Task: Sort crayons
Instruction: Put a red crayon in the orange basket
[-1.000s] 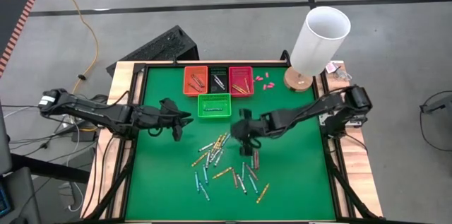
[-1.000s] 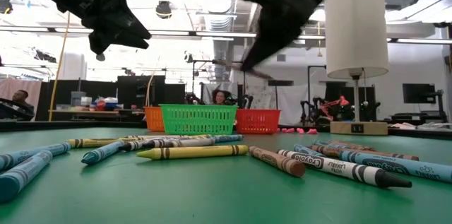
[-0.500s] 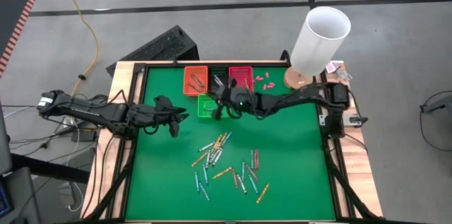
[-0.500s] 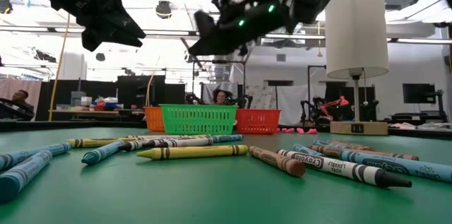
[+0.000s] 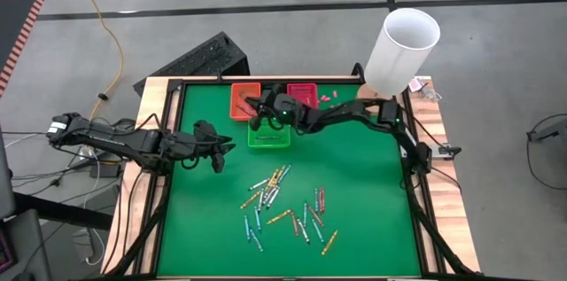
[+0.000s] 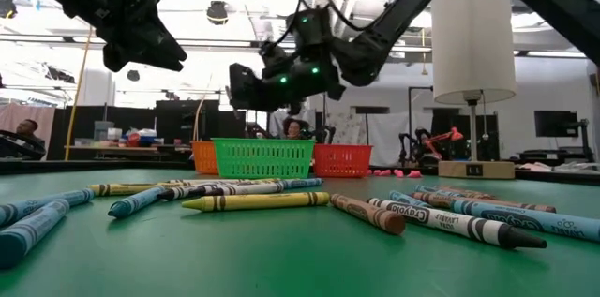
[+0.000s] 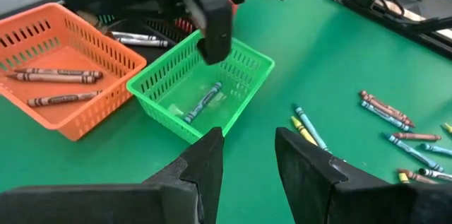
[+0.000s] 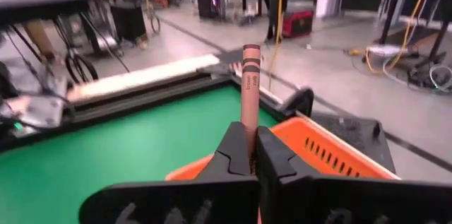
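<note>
Several crayons [image 5: 285, 203] lie loose on the green table's middle and near part; they also show in the low view [image 6: 253, 201]. My right gripper [image 5: 257, 109] is above the orange basket [image 5: 243, 97], shut on a brown crayon [image 8: 250, 75]. My left gripper [image 7: 248, 155] is open and empty. It hovers left of the green basket [image 7: 212, 93], in which a blue crayon [image 7: 205, 102] lies. It also shows in the high view [image 5: 220, 150]. Brown crayons [image 7: 56, 75] lie in the orange basket. My right gripper pinches the brown crayon's near end [image 8: 248, 126] between its two fingers. The crayon runs along the fingers and sticks out past their tips. The fingers lie about level, pointing toward the table's far left. The crayon is lifted clear above the orange basket [image 8: 332, 153].
A black basket [image 5: 275, 93] and a red basket [image 5: 304, 95] stand beside the orange one at the far edge. A white lamp [image 5: 400, 43] on a wooden base stands at the far right corner. Pink bits [image 5: 328, 97] lie near it. The table's left part is bare green.
My right gripper has risen from the crayon pile and gone toward the table's far left, past the green basket to above the orange basket, carrying the brown crayon.
</note>
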